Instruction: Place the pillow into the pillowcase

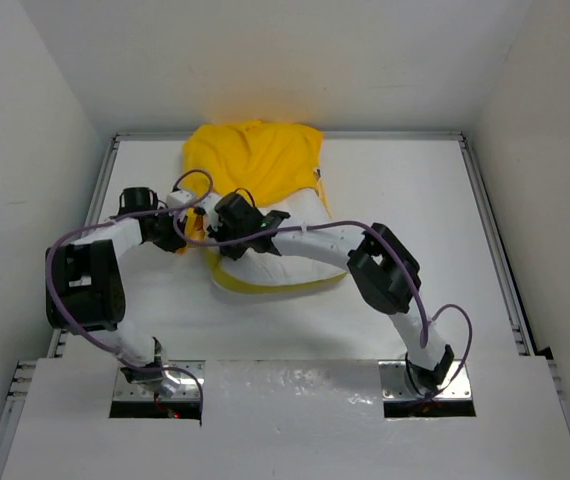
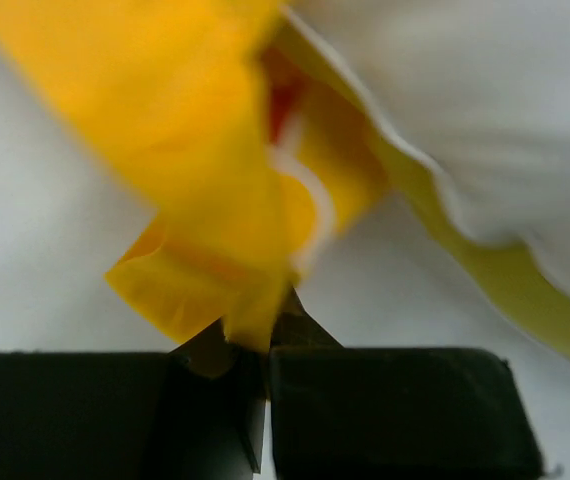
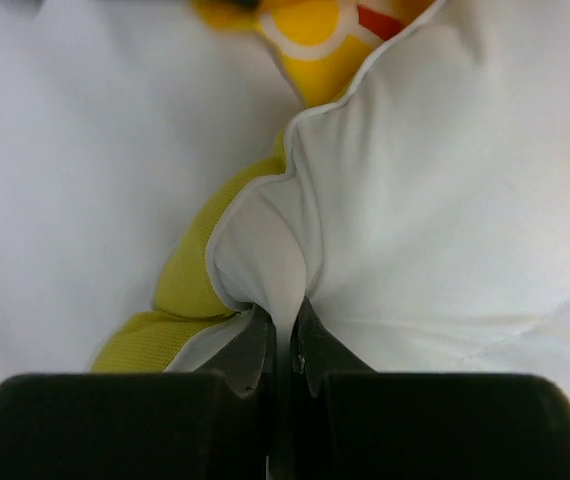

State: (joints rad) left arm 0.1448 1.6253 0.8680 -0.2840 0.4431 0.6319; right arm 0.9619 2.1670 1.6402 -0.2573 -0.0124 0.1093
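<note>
1. White counter (image 1: 415,200) carrying a quilted white pillow (image 1: 300,255), with a yellow-green strip (image 3: 180,300) along the pillow's near edge.
2. Across the pillow's far end and beyond it: bunched bright yellow pillowcase (image 1: 255,160). Cannot tell whether draped over that end or wrapped around it; near half of the pillow bare.
3. At the pillow's left edge: left gripper (image 2: 255,340), jaws pressed together, pinching a hanging fold of pillowcase cloth, blurred in the wrist view.
4. Over the pillow's left part, just beside the left gripper: right gripper (image 3: 283,325), jaws squeezed together on a pleat of the pillow's white piped edge, right where the yellow-green strip meets it.
5. Red and white print showing on the pillowcase just beyond that pinched pleat.
</note>
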